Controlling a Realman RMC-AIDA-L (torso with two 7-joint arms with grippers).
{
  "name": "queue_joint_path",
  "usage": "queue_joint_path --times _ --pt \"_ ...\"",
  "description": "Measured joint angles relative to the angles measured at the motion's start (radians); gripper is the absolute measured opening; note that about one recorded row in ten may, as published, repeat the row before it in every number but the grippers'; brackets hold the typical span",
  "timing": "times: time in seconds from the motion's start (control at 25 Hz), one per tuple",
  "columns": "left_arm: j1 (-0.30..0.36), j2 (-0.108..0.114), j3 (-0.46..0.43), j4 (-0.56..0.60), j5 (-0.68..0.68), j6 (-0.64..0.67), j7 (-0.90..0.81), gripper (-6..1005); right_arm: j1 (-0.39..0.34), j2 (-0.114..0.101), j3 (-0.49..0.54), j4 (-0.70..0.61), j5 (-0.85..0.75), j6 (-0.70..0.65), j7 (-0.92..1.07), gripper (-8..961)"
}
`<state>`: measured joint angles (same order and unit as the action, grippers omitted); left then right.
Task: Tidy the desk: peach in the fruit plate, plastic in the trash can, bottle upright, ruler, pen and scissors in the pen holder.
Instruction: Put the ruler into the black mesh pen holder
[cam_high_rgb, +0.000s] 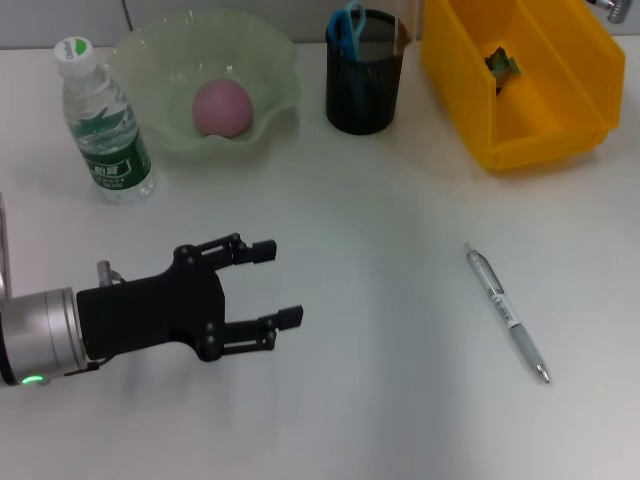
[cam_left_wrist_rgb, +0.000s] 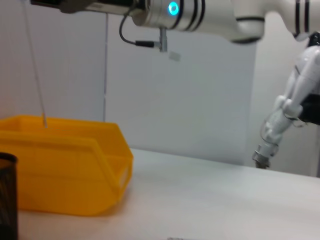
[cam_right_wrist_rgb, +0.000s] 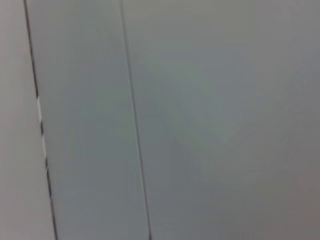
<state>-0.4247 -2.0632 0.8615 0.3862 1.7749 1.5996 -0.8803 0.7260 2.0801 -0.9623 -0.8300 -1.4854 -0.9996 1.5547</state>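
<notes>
Right now my left gripper (cam_high_rgb: 285, 285) is spread wide with nothing in it, low over the desk (cam_high_rgb: 380, 300). Well off to the side lies the pen (cam_high_rgb: 507, 314). Far back, the peach (cam_high_rgb: 221, 108) sits in the fruit plate (cam_high_rgb: 275, 60). Scissors (cam_high_rgb: 349, 28) poke from the pen holder (cam_high_rgb: 363, 80). My right gripper is out of sight.

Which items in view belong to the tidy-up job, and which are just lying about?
Job:
peach in fruit plate
bottle, upright
scissors in pen holder
pen on desk
yellow bin
left end effector, open

Lying about:
nothing visible
</notes>
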Motion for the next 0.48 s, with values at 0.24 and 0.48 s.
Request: queue_joint_path --times 0.24,0.48 --pt "0.007 0.000 -0.023 -0.006 -0.036 0.000 0.024 806 0.035 0.000 -0.001 0.137 0.181 0.048 -0.184 432" --pt "0.012 0.000 -0.027 -0.007 -0.040 0.003 0.039 806 0.102 0.001 -0.002 0.283 0.266 0.106 -0.352 442"
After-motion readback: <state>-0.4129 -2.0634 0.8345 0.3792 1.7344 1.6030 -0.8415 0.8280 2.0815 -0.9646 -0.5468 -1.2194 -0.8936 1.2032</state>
